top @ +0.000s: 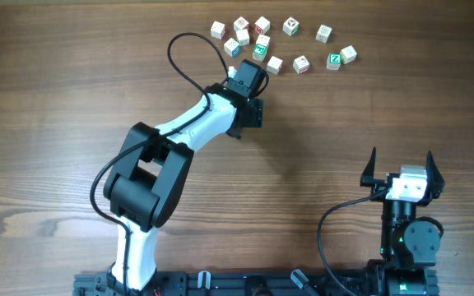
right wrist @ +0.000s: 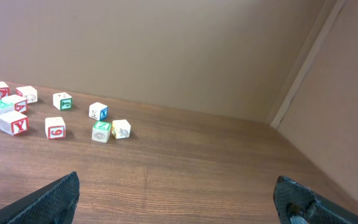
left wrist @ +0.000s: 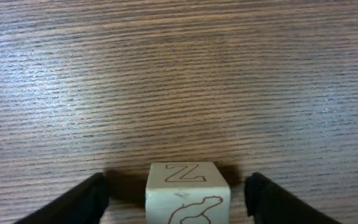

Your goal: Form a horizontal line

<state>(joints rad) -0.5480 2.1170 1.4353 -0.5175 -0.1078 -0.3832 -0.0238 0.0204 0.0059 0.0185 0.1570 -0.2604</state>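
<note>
A white cube with a red Z (left wrist: 187,193) sits on the wood between the jaws of my left gripper (left wrist: 178,182), with a gap on each side. In the overhead view this gripper (top: 252,113) is just below the cluster of cubes and hides that cube. My right gripper (top: 401,160) is open and empty at the lower right, and shows open in its wrist view (right wrist: 178,186). No touching row of three cubes shows. A green Z cube (top: 334,60) touches one white cube (top: 349,54).
Several loose letter cubes (top: 262,25) lie scattered along the far edge of the wooden table (top: 72,99). They also show in the right wrist view (right wrist: 55,127). A beige wall (right wrist: 166,43) stands behind the table.
</note>
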